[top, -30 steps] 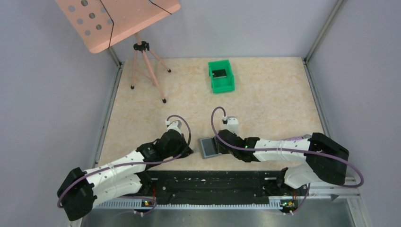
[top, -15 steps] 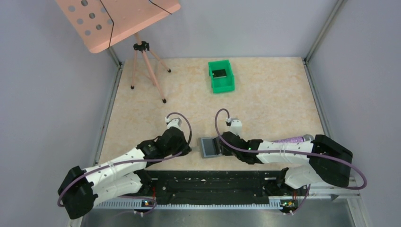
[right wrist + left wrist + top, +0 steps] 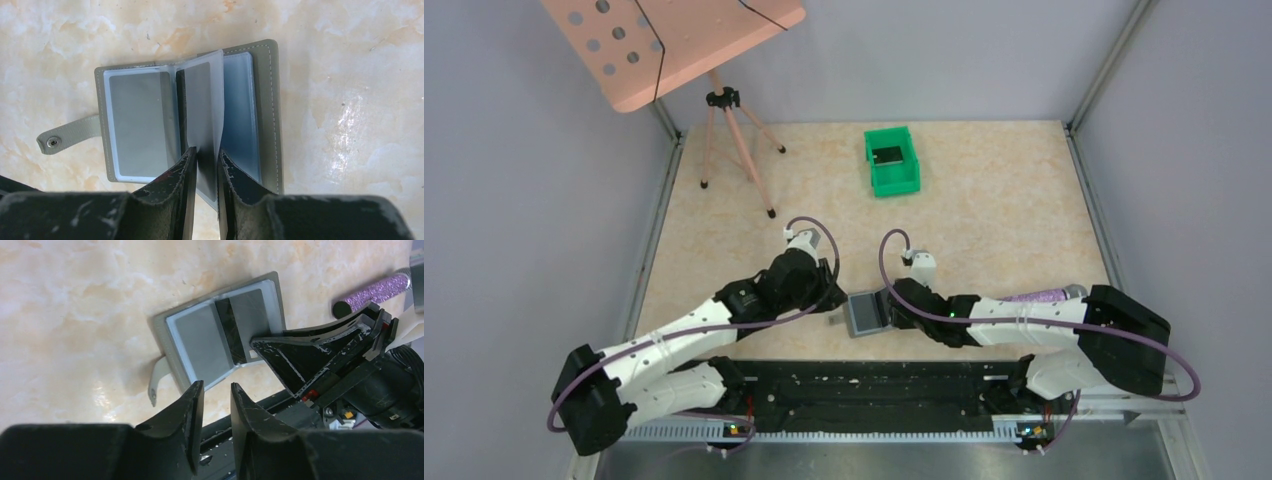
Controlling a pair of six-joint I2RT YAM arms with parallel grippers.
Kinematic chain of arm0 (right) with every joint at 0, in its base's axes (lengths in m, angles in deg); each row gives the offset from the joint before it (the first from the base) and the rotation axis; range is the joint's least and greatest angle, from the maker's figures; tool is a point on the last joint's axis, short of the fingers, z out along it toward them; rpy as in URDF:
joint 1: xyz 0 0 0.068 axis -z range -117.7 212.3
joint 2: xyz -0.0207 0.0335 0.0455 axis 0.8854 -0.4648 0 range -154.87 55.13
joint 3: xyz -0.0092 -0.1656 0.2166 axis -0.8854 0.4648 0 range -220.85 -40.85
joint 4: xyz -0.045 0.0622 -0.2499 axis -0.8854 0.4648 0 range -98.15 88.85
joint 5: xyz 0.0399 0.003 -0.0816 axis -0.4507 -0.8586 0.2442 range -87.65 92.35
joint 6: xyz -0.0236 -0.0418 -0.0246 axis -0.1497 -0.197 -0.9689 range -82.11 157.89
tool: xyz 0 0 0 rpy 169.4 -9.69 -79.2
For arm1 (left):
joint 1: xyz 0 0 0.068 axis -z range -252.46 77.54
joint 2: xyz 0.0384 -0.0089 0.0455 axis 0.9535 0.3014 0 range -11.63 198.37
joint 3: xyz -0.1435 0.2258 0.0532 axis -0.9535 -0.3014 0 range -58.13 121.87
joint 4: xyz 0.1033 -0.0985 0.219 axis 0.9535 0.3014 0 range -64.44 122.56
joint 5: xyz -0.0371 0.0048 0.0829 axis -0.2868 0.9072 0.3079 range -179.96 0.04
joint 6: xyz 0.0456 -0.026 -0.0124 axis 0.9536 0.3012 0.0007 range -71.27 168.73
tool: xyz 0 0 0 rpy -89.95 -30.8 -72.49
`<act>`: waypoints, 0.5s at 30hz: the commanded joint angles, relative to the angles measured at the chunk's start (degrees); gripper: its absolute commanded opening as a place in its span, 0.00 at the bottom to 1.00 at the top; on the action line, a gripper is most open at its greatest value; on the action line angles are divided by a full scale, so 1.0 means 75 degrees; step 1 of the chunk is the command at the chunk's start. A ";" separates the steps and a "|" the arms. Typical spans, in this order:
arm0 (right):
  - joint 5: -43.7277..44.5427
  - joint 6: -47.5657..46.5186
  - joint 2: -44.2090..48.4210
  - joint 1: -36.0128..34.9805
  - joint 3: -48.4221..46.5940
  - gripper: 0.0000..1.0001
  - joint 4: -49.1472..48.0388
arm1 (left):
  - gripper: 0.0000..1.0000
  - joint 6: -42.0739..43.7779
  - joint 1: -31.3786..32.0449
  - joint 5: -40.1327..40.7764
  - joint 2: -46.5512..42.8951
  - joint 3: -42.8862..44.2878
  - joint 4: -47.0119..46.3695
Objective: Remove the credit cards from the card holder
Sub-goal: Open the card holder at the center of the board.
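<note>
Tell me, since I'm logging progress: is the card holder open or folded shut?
Open: the card holder lies spread flat, snap strap undone, inner sleeves showing; the right gripper pinches one.

Grey card holder (image 3: 142, 125), pale blue inner sleeves; beige marbled table (image 3: 1004, 200); green bin (image 3: 896, 183), far centre; glittery purple cylinder (image 3: 375, 290), near right; salmon-pink perforated stand (image 3: 674, 40), far left.

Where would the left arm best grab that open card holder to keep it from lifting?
Probably the grey cover edge on the strap side, coming in from the strap tab. The card holder lies open and flat, that side is free, and the right gripper pinches a clear sleeve near the middle.
</note>
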 commanded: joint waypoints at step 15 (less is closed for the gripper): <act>0.0082 0.0318 0.1458 0.0046 -0.0260 0.25 0.1172 | 0.21 -0.0182 -0.0023 -0.1433 0.2028 -0.0381 -0.2686</act>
